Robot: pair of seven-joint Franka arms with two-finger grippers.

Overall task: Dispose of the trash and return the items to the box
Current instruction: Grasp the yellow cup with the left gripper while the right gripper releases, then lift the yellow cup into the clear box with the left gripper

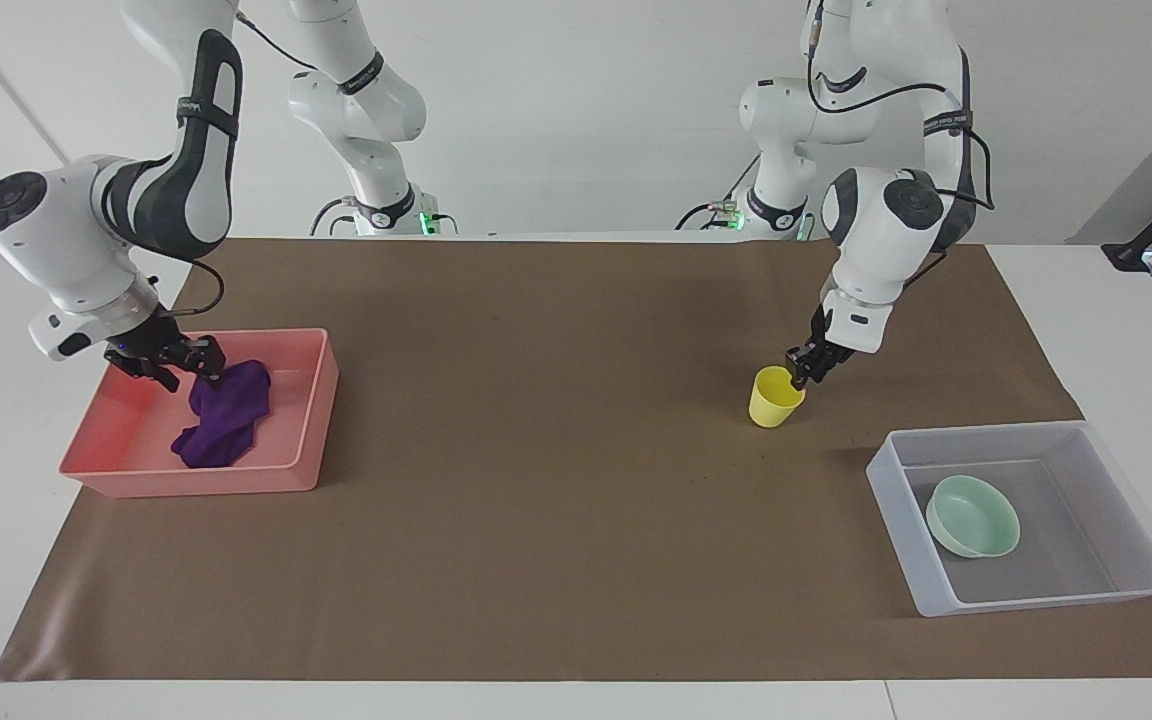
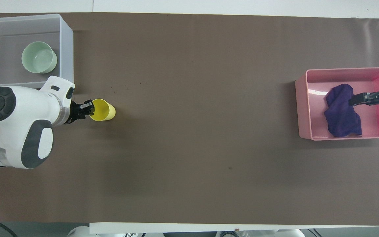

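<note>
Facing view shows the left gripper (image 1: 802,372) at the rim of the small yellow plastic cup (image 1: 774,398), which stands upright on the brown table cover (image 1: 556,480), nearer to the robots than the translucent greyish-white rectangular plastic bin (image 1: 1116,470); its fingers are still partly open, closing on the rim; the shallow mint-green round bowl (image 1: 973,516) lies inside that bin at the left arm's end of the table; the right gripper (image 1: 181,362) hangs over the pink rectangular tray (image 1: 308,420) at the right arm's end, its fingers spread apart; the small deep-purple cloth rag (image 1: 226,426) lies crumpled on the tray floor, just beside those fingertips; whether they touch it is unclear; overhead, the rag (image 2: 341,115) sits within the tray (image 2: 303,108).
</note>
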